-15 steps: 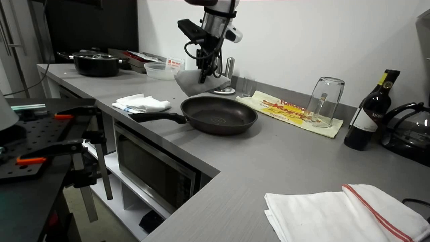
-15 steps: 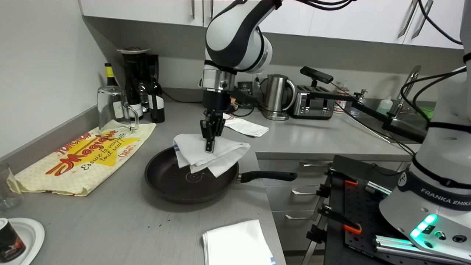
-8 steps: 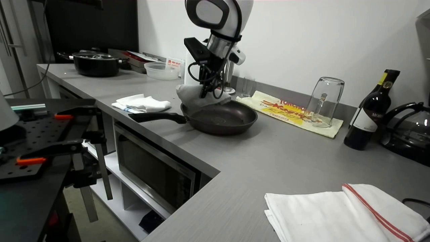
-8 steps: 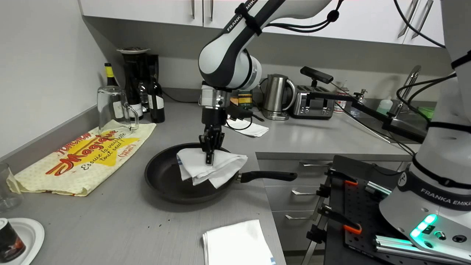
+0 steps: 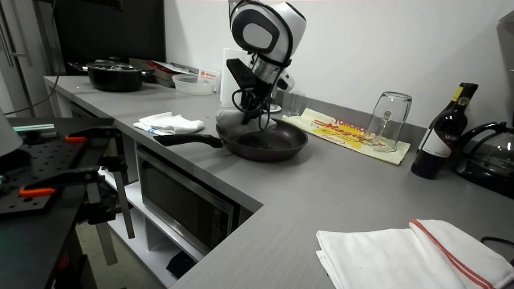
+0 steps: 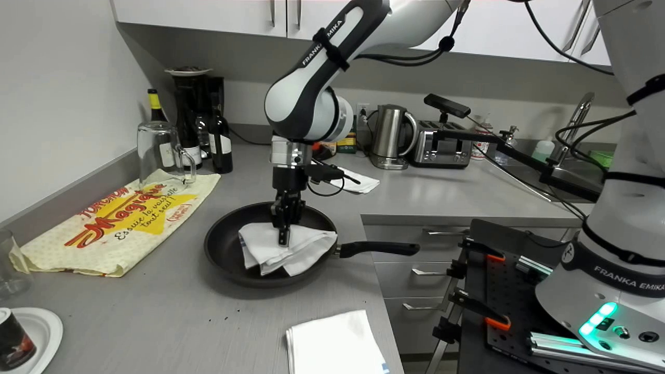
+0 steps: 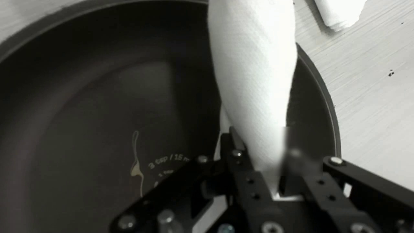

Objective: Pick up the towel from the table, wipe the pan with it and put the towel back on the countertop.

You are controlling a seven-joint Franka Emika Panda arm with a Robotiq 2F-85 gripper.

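The black frying pan stands on the grey counter in both exterior views (image 5: 287,140) (image 6: 228,254), its handle over the counter's front edge. My gripper (image 6: 284,240) is shut on a bunched white towel (image 6: 260,244) inside the pan's rim. The towel's folds hang down on both sides of the fingers. In the wrist view the towel (image 7: 252,71) runs up between the fingers of the gripper (image 7: 262,145), over the pan's dark inside (image 7: 97,106). Its lower edge seems to touch the pan floor, but contact is hard to tell.
A folded white towel with a blue stripe (image 6: 337,343) lies beside the pan. A yellow printed cloth (image 6: 119,223) bears an upturned glass mug (image 6: 165,150). A red-striped towel (image 5: 385,257), a wine bottle (image 5: 439,136) and a coffee pot (image 5: 494,156) stand further along the counter.
My gripper has come down with the towel, from above the pan to inside its rim. In the latest half second it also shifted slightly across the pan, away from the handle.
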